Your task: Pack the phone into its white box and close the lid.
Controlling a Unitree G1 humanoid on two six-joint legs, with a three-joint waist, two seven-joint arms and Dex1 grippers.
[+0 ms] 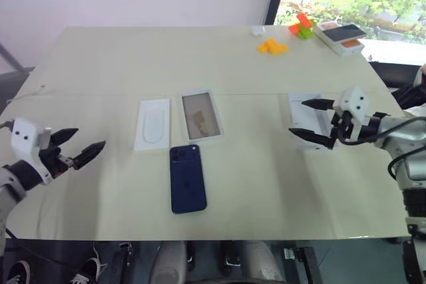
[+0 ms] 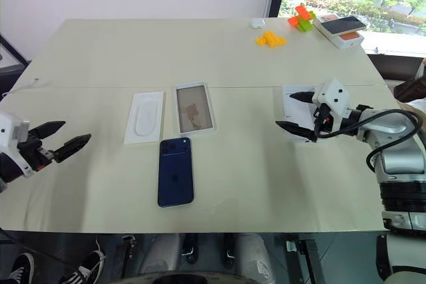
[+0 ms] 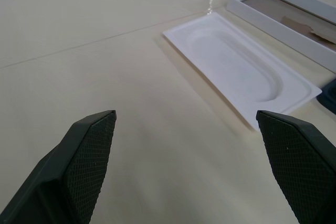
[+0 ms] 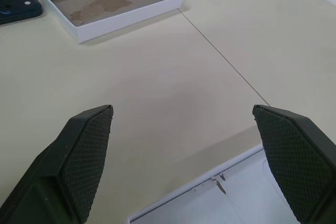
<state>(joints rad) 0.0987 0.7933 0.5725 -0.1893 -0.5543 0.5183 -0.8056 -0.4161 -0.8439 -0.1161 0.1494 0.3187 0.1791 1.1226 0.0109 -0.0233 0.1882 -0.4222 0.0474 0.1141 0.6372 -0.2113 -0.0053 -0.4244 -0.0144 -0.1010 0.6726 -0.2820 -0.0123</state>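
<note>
The dark blue phone (image 1: pixel 188 177) lies flat, back up, near the table's front edge in the middle. Just behind it sits the white box (image 1: pixel 201 115), an open tray with a brownish bottom. My left gripper (image 1: pixel 90 138) hovers open over the table's left side, well clear of both. My right gripper (image 1: pixel 297 117) stands open on the right, pointing toward the middle, above the near end of the lid (image 2: pixel 291 102). The lid lies flat and shows only white. Between the fingertips (image 4: pixel 89 145) in the right wrist view are bare table and the lid's edge (image 4: pixel 210 195).
A flat white insert (image 1: pixel 153 123) with a rounded recess lies left of the white box. At the back right are yellow blocks (image 1: pixel 271 46), orange and green blocks (image 1: pixel 303 26) and a white box with an orange-red top (image 1: pixel 341 36).
</note>
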